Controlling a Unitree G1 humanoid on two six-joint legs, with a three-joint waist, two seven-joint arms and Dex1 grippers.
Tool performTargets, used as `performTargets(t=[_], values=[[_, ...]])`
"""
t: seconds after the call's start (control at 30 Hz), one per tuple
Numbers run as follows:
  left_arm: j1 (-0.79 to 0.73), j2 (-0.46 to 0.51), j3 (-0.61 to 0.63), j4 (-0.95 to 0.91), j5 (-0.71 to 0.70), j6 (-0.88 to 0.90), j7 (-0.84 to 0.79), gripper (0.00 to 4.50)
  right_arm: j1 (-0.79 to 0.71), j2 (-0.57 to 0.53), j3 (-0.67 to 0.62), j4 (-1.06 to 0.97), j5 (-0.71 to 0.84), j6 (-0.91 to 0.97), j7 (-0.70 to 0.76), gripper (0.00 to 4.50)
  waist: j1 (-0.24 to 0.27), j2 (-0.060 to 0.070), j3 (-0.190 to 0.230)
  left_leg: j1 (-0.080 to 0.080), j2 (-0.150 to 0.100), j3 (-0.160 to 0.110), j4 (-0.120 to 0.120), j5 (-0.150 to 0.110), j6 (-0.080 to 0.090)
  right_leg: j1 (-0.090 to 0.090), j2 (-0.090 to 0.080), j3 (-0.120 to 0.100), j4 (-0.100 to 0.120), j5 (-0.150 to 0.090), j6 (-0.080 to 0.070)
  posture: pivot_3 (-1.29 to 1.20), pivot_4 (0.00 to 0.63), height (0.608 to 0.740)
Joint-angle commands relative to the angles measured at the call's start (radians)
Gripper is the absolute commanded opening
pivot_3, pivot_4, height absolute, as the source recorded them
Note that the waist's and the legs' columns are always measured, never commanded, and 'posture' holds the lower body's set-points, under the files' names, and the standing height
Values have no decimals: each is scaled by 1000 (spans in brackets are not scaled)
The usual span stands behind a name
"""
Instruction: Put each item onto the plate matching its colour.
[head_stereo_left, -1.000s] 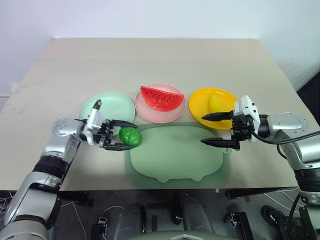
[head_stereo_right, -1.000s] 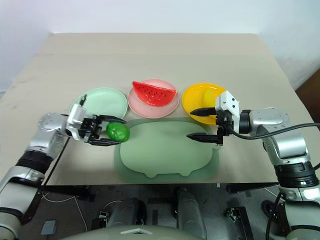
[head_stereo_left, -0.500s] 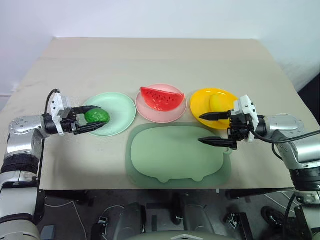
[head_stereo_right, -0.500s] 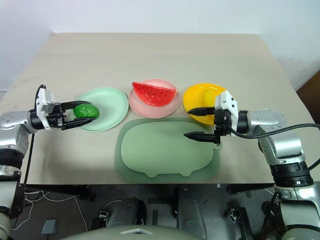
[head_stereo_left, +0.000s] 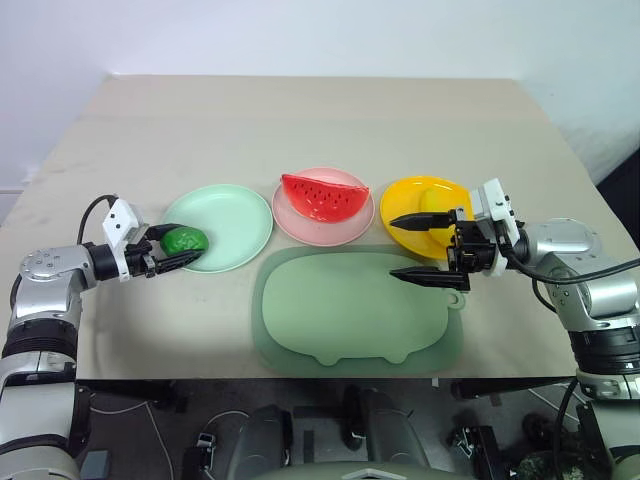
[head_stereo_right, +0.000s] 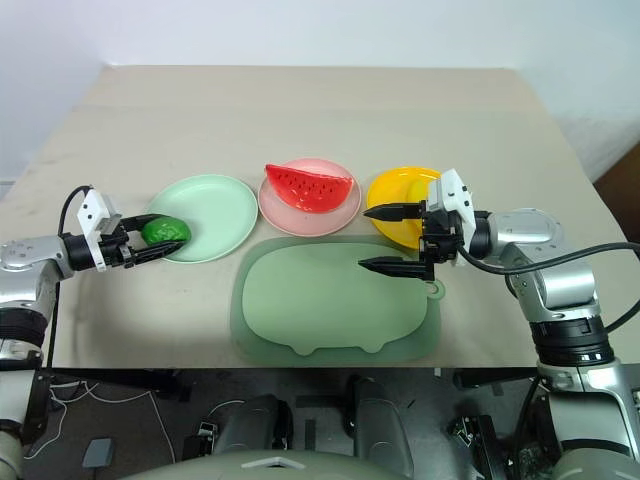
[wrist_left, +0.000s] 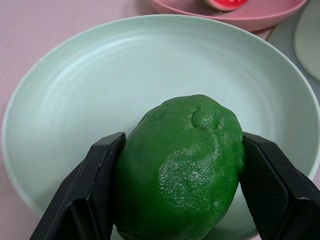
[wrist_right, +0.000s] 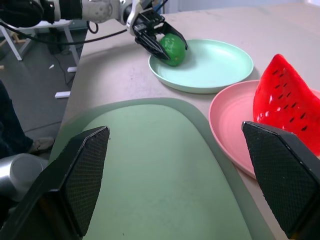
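Mat: a pale green pig-shaped mat (head_stereo_left: 355, 310) lies at the near edge of the table (head_stereo_left: 300, 120), the landmark for all else.
Right arm: reaches in from the right of the mat, forearm roughly level, wrist turned so the gripper points across toward the left.
Right gripper: the right gripper (head_stereo_left: 418, 248) hangs over the mat's far right corner, its two black fingers (head_stereo_left: 412, 221) spread wide, one above the other, holding nothing.
Left arm: comes in from the left of the mat, elbow bent, forearm low over the table, pointing toward the right.
Left gripper: the left gripper (head_stereo_left: 178, 248) is clamped on the lime (head_stereo_left: 185, 240), one finger on either side of it, as the left wrist view shows.
Lime: left of the mat, at the near left rim of the green plate (head_stereo_left: 232, 215); whether it rests on the plate or is held just over it cannot be told.
Pink plate: the pink plate (head_stereo_left: 345, 228) sits just behind the mat's middle, carrying the watermelon wedge (head_stereo_left: 322, 195).
Yellow plate: the yellow plate (head_stereo_left: 405, 200) sits behind the mat's right end with the banana (head_stereo_left: 430, 198) on it, partly behind the right gripper.
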Motion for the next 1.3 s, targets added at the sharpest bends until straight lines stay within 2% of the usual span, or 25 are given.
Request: performTargets(t=[0.03,0.5,0.57,0.67,0.93,1.0,1.3], values=[[-16,-3,13,5,30,15,23,3025,-11,2,-25,-35,20,-11,-2,4500,0,0,0,0,0,0,0,0,0,0,0,0,0,0,0,0,150,736],[-45,-44,2,12,81,55,59,3025,4,7,-27,-63,30,-2,-29,4500,6,0,0,3,0,0,0,0,0,3,0,0,0,0,0,0,150,736],[-47,-51,-3,11,88,55,61,3752,4,10,-25,-66,29,-2,-35,4500,11,0,0,4,0,0,0,0,0,4,0,0,0,0,0,0,150,736],[-52,-60,-3,15,97,56,62,4481,5,11,-25,-68,29,-1,-40,4500,17,0,0,4,0,0,0,0,0,4,0,0,0,0,0,0,150,736],[-72,-73,28,-18,69,44,45,4481,9,6,-28,-71,32,0,-42,4500,19,0,0,4,0,0,0,0,0,4,0,0,0,0,0,0,150,736],[-68,-70,51,-55,41,18,21,4481,12,3,-31,-73,33,-1,-41,4500,19,0,0,4,0,0,0,0,0,4,0,0,0,0,0,0,150,736],[-5,-34,191,-337,-96,144,57,4481,28,-6,-41,-68,35,-8,-40,4500,18,0,0,4,0,0,0,0,0,4,0,0,0,0,0,0,150,736]])
